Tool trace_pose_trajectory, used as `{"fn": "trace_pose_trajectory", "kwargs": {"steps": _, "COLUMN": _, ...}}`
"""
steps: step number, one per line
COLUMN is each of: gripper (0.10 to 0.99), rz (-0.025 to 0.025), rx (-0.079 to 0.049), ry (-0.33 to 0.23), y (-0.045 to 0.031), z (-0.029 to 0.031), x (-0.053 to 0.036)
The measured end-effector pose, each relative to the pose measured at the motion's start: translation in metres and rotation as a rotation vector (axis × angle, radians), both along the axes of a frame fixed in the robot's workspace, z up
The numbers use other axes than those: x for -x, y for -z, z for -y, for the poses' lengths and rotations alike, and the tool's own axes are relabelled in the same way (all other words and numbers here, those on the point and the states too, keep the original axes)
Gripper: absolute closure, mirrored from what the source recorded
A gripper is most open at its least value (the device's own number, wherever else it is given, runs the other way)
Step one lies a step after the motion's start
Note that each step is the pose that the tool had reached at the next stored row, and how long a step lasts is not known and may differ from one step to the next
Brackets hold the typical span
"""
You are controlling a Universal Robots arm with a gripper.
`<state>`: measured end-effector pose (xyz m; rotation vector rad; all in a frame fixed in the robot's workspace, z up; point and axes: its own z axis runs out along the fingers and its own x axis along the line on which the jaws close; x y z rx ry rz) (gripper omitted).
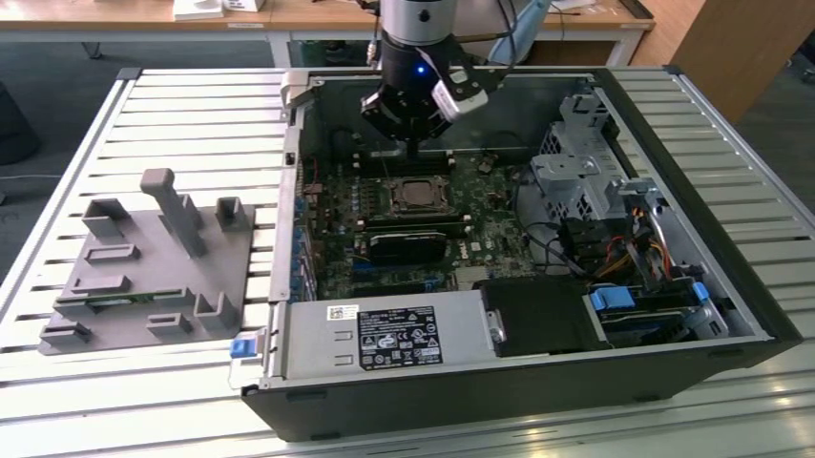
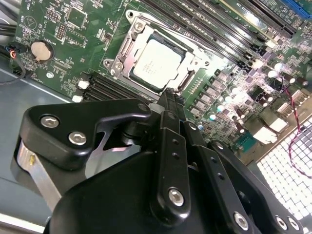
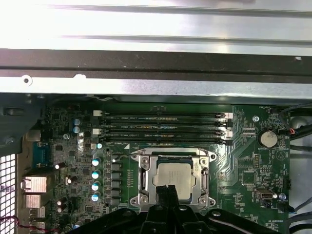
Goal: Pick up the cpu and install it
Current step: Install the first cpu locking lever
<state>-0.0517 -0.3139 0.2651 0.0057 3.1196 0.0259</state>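
CPU (image 2: 157, 66) seated flat in motherboard socket (image 2: 127, 45); gripper (image 2: 168, 97) just above its edge, fingers pressed together, holding nothing, inside open computer case (image 1: 713, 315)

Black label (image 1: 397, 337) with white certification marks on the power supply (image 1: 382, 336), print illegible

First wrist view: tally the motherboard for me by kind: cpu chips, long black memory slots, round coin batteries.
cpu: 1
memory slots: 4
coin battery: 1
Total: 6
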Motion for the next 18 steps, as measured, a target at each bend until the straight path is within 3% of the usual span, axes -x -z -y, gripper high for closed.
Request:
{"fn": "trace_pose_trajectory", "kwargs": {"steps": 10, "gripper": 0.980, "rz": 0.0001, "rx": 0.000, "ry": 0.000, "y": 0.0001, "z": 0.0000, "x": 0.0147}}
{"fn": "trace_pose_trajectory", "kwargs": {"steps": 11, "gripper": 0.980, "rz": 0.0000, "rx": 0.000, "ry": 0.000, "y": 0.0001, "z": -0.0002, "x": 0.0233}}
{"fn": "trace_pose_trajectory", "kwargs": {"steps": 18, "gripper": 0.980, "rz": 0.0000, "rx": 0.000, "ry": 0.000, "y": 0.0001, "z": -0.0008, "x": 0.0240}}
